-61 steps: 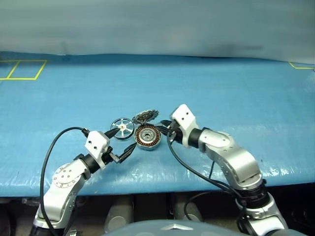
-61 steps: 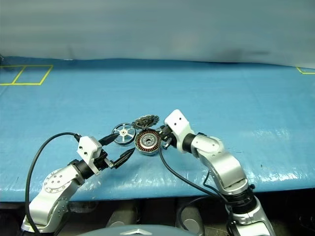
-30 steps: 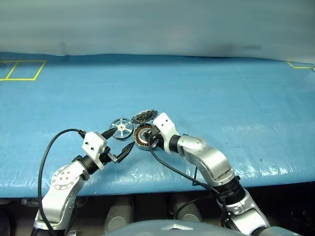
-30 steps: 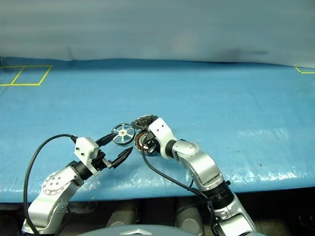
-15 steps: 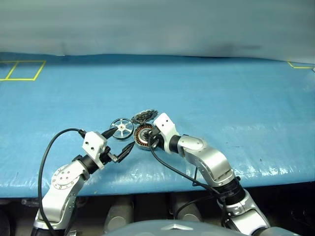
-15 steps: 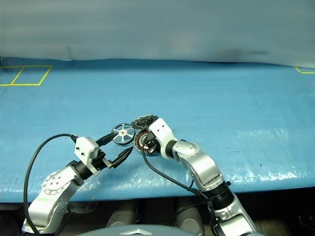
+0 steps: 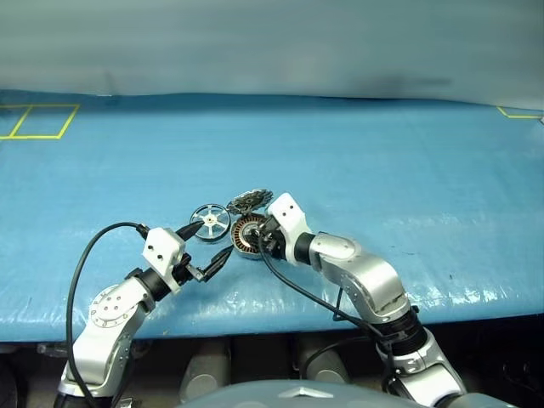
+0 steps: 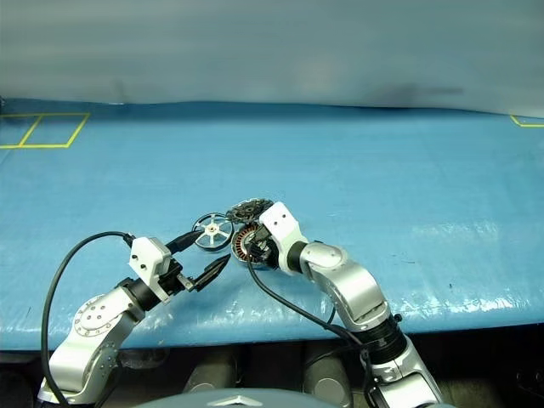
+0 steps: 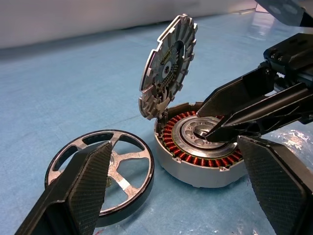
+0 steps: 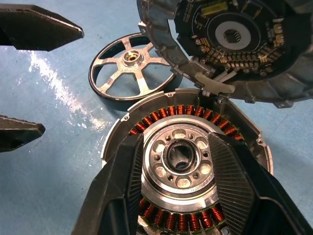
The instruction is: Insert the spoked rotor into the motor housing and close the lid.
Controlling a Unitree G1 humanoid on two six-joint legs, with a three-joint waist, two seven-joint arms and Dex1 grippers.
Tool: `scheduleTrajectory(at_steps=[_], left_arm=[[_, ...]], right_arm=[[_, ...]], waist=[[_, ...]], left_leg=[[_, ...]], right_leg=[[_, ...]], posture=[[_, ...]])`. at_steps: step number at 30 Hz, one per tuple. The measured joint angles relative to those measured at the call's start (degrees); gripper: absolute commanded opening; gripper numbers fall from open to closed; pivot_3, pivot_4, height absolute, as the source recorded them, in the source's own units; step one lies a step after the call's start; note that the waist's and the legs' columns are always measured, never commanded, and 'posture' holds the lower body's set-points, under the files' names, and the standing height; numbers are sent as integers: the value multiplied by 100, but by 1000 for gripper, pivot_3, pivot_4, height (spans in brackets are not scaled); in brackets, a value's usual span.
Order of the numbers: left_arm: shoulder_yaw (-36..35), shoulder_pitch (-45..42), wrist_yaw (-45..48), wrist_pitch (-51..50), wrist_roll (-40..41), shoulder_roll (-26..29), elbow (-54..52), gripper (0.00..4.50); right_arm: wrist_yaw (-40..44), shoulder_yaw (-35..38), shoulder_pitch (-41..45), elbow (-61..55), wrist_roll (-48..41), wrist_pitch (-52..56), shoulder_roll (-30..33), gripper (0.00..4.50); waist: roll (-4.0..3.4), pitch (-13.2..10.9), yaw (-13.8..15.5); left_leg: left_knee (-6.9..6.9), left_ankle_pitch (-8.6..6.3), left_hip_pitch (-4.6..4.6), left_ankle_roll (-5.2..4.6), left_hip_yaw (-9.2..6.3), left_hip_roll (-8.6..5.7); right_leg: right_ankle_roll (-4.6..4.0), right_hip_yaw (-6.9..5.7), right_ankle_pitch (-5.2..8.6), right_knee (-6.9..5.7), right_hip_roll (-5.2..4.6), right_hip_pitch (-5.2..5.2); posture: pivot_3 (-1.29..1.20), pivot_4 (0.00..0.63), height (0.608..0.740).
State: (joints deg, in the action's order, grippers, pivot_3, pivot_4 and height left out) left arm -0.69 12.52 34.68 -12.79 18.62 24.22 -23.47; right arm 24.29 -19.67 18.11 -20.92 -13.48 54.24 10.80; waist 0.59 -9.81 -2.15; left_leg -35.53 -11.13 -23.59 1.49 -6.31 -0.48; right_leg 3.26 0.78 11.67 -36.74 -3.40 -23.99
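Over the motor housing (image 9: pixel 200 152) the right end effector (image 10: pixel 181 161) hangs parted, lid (image 9: pixel 168 66) upright; left of it lies the spoked rotor (image 9: pixel 100 169), near the left end effector (image 8: pixel 202 255), spread wide.

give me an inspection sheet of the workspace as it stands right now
surface: blue sheet over the table, yellow tape marks at its far corners
spoked rotor: flat on the sheet beside the housing, not inserted
motor housing: open, copper windings showing
lid: hinged up, toothed side showing
clutter: nothing seen
left gripper: open, holds nothing, near the rotor
right gripper: fingertips over the housing's centre, holds nothing
cables: black cable looping along each arm
surroundings: plain grey wall
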Motion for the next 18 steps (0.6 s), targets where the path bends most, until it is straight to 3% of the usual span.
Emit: scheduleTrajectory(at_steps=[4, 18], left_arm=[[4, -1, 1, 0, 0, -9, 28, 4500], [4, 2, -1, 0, -2, -7, 28, 4500]], right_arm=[[-72, -13, -1, -50, -56, 71, -73, 18], [-279, -106, -41, -23, -30, 127, -76, 18]], waist=[[0, 0, 1], [0, 0, 0]], left_leg=[[1, 0, -1, 0, 0, 0], [1, 0, -3, 0, 0, 0]], right_leg=[[-1, 0, 1, 0, 0, -1], [-1, 0, 1, 1, 0, -3]], posture=[[0, 150, 740], [0, 150, 740]])
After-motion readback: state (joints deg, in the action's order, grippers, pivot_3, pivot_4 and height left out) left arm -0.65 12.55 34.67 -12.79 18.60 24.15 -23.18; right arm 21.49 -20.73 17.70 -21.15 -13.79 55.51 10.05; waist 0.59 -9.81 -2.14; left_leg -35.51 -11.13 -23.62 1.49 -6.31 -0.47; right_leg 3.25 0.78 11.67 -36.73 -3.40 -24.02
